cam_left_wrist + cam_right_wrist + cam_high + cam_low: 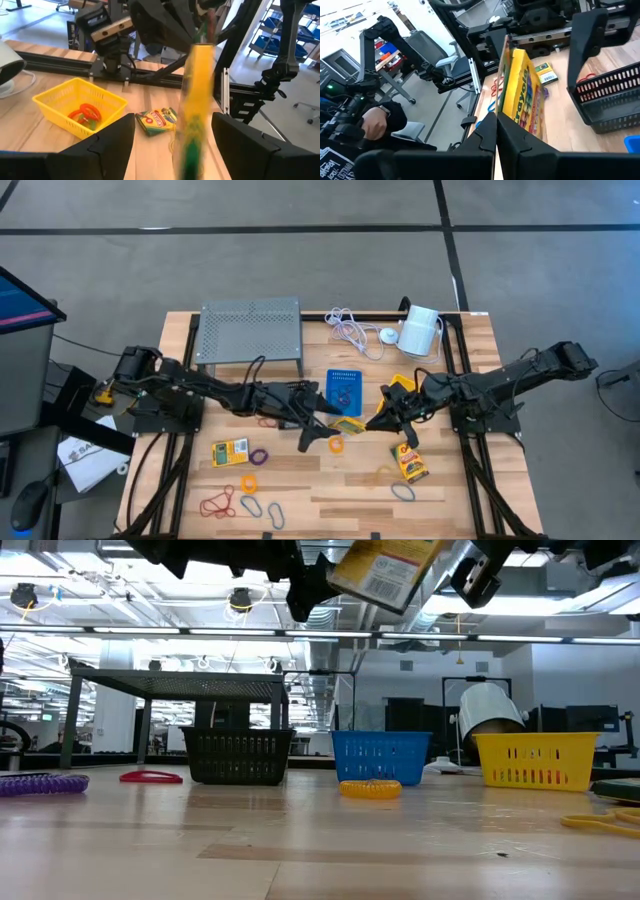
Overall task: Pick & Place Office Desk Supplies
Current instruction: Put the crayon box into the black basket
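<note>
**Crayon pkt held mid-air between both arms**

R gripper [381,420] is over the table's middle, pinched tight on a yellow crayon pkt [524,90]. The pkt is up off the table, near upright, seen edge-on from the L wrist cam. In the low view it hangs tilted, well above the bins.

L gripper [320,432] comes in from the other side. Its fingers [112,142] stand wide, one each side of the pkt's far end. Can't tell if either finger touches it.

Three bins sit in a row behind the grippers: black bin [238,755], blue bin [345,388], yellow bin [537,760]. The yellow bin has red/orange loops [84,113] in it.

On the table:
- 2nd pkt [410,463], under the R arm, near the front
- 3rd pkt [230,451], front L
- orange loop [336,444], just in front of the grippers
- purple loop [259,455], beside the 3rd pkt
- red loop [218,504], by the front L edge
</note>
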